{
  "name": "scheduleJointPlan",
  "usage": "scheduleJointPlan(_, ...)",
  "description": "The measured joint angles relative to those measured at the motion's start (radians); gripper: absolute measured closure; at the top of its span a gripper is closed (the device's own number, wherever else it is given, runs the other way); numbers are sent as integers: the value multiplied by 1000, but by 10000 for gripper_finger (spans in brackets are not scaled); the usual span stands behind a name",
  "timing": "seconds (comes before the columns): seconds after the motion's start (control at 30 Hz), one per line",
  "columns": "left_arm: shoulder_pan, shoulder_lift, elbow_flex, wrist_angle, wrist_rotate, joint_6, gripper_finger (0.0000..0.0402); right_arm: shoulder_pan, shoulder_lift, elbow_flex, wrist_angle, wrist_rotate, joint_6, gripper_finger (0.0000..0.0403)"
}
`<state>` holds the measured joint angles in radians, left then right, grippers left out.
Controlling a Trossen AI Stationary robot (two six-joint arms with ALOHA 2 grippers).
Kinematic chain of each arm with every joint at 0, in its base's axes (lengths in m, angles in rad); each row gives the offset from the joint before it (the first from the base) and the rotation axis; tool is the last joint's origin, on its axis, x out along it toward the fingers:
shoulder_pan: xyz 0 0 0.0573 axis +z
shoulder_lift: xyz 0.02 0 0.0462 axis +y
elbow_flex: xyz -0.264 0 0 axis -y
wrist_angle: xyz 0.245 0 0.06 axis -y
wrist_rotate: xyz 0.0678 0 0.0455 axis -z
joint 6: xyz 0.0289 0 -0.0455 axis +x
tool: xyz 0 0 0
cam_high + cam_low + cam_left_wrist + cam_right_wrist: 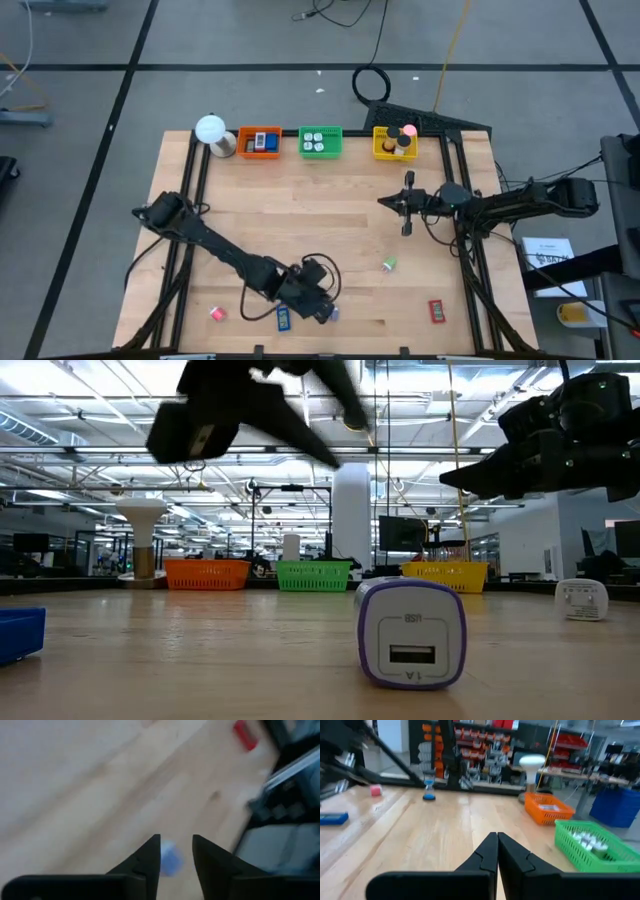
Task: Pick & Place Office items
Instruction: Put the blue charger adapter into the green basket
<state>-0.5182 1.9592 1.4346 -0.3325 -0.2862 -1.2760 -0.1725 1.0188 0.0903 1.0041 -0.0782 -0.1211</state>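
Two arms work over the wooden table (330, 220); the left gripper (322, 306) hangs low near the bottom centre of the high view, its fingers (150, 857) spread a little apart, with a purple-and-white piece (170, 860) lying on the wood between and just beyond them, not pinched; the same piece (411, 632) stands in the lower centre of the low view, a slot in its face. A blue flat piece (283, 319) lies just left of that gripper, a pink piece (217, 313) farther left, a green bit (389, 264) right of centre, and a red flat piece (436, 311) toward the lower right corner of the table. The right gripper (407, 205) waits right of centre in the high view, its fingers (490, 855) pressed together on nothing. Along the table's upper edge stand the orange tray (260, 142) with blue and red pieces, the green tray (320, 142) with white bits, the yellow tray (395, 143) with black and pink rolls; the white lamp (211, 130) stands left of the orange tray.
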Motion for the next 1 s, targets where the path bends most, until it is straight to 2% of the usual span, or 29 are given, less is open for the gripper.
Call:
scheduleJointPlan(0.2,-17,142,220,-212,78,-279,279,14,3,-1,-34,-4,0,403)
scheduleJointPlan(0.33,-14,244,377,-331,132,-423,279,34,3,-1,-48,-5,-4,403)
scheduleJointPlan(0.47,-11,311,474,-396,157,-510,279,56,3,-1,-75,-9,-21,403)
scheduleJointPlan(0.67,-10,327,504,-429,155,-642,268,77,2,-1,-81,-45,-30,403)
scheduleJointPlan(0.77,-10,330,502,-440,159,-676,242,77,2,-1,-81,-79,-30,403)
scheduleJointPlan(1.0,-2,329,501,-448,171,-695,164,77,2,-1,-82,-83,-23,403)
